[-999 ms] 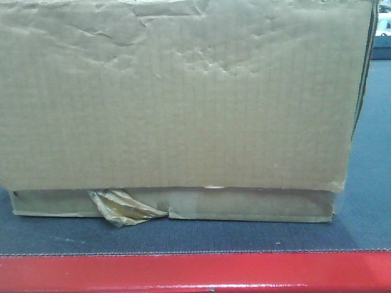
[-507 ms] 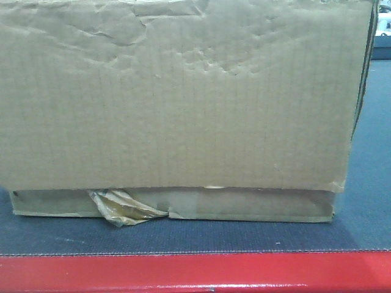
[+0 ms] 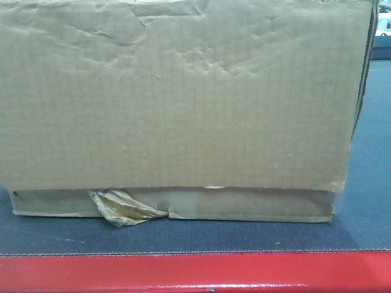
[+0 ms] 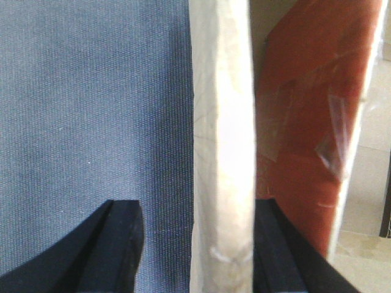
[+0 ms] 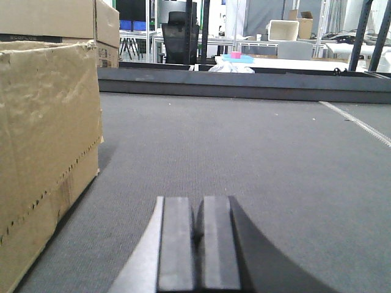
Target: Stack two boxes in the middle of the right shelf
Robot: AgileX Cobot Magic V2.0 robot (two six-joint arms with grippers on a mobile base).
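My left hand (image 4: 194,210) is open, its 2 black fingers (image 4: 119,244) straddling a pale upright cardboard wall (image 4: 223,140). The right finger lies against the wall and the left one stands apart from it. My right hand (image 5: 197,207) is closed, pads pressed together and holding nothing, low over the dark grey carpeted tabletop (image 5: 244,140). To its left a large plain brown corrugated cardboard box (image 5: 43,140), dented, rests on that tabletop behind the red front edge (image 3: 195,271). A crumpled scrap of yellowish tape (image 3: 125,209) sits at its bottom edge. Beyond it stands a 2nd brown cardboard box (image 5: 61,18).
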